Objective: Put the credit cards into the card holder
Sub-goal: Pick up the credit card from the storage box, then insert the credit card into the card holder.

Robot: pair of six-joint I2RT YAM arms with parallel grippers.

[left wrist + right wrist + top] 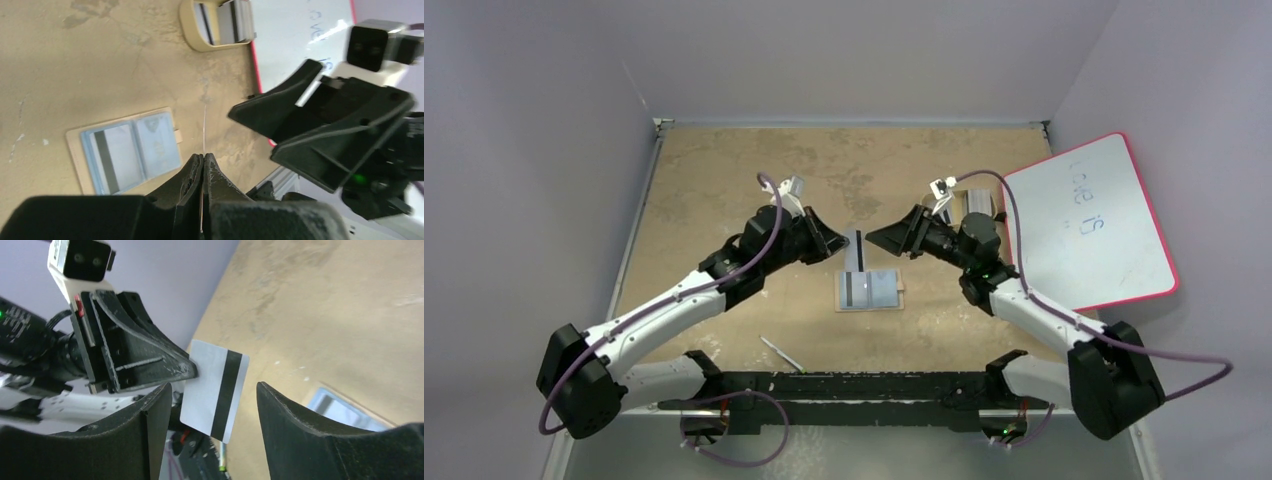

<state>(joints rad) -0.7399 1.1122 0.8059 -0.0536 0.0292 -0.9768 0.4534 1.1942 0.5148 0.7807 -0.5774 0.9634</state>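
Your left jaws are pressed together on one edge of a credit card (215,390) and hold it in the air above the middle of the worktop (724,180). From the left wrist you see this card edge-on, as a thin pale line rising out of the closed tips. From the right wrist you see its flat face, pale grey-white with a dark stripe running down it.

Your right jaws are spread wide apart and hold nothing. They point at the card from the side of the right edge. In the right wrist view the card shows in the gap between the two black fingers (145,440). In the left wrist view the tips are close to the card but not touching it.

Below the held card, a little toward the near edge, the card holder (870,290) lies open and flat on the worktop, blue-grey pockets facing up. Another card (112,157) with a dark stripe sits in one of its pockets.

Nearer the right edge, a beige oval tray (192,35) holds further cards (227,22). It lies just beside a pink-edged whiteboard (1089,225), which overhangs the right edge. A thin grey stick (781,353) lies near the near edge.
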